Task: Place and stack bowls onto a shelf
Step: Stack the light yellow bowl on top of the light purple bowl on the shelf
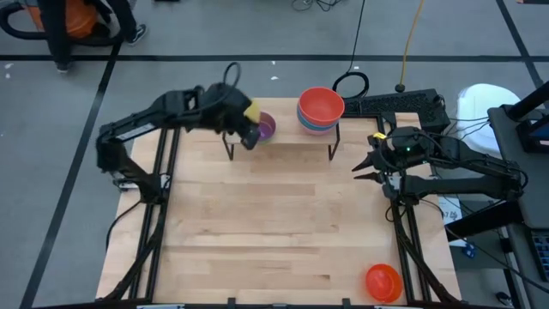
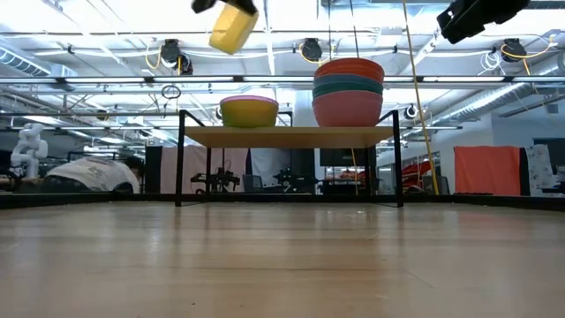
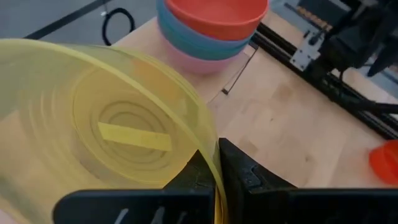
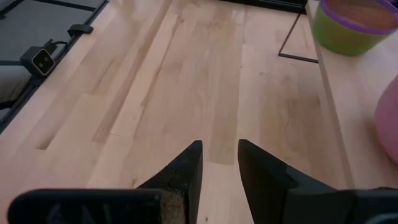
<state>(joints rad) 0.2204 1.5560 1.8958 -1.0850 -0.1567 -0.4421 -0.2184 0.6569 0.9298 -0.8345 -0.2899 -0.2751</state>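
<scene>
My left gripper (image 1: 249, 129) is up over the left end of the shelf (image 1: 287, 144), its jaws pinched on the rim of the yellow bowl (image 3: 106, 124), which hangs tilted in the air above the shelf rather than resting on it; in the left wrist view the thin yellow wall sits squeezed between the two dark fingers (image 3: 239, 171), and I can see a paler strip lying across the bowl's bottom. Directly under it on the shelf stands a short stack: a green bowl (image 4: 345, 34) with a purple bowl (image 4: 364, 14) nested inside, only the purple rim showing above the green wall. From the low view that stack reads yellowish-green with a pink-purple lip. Toward the shelf's right end stands a taller nest of bowls: the pink bowl (image 2: 349, 108) at the bottom, a teal bowl (image 2: 348, 87) in it, a blue rim just visible above that in the left wrist view, and the red bowl (image 1: 321, 105) on top, its hollow holding nothing. The orange bowl (image 1: 383, 281) sits alone on the table (image 1: 283, 223) near the front right corner, well apart from the shelf. My right gripper (image 1: 364, 165) hovers off the shelf's right end over bare tabletop, jaws spread, holding nothing.
</scene>
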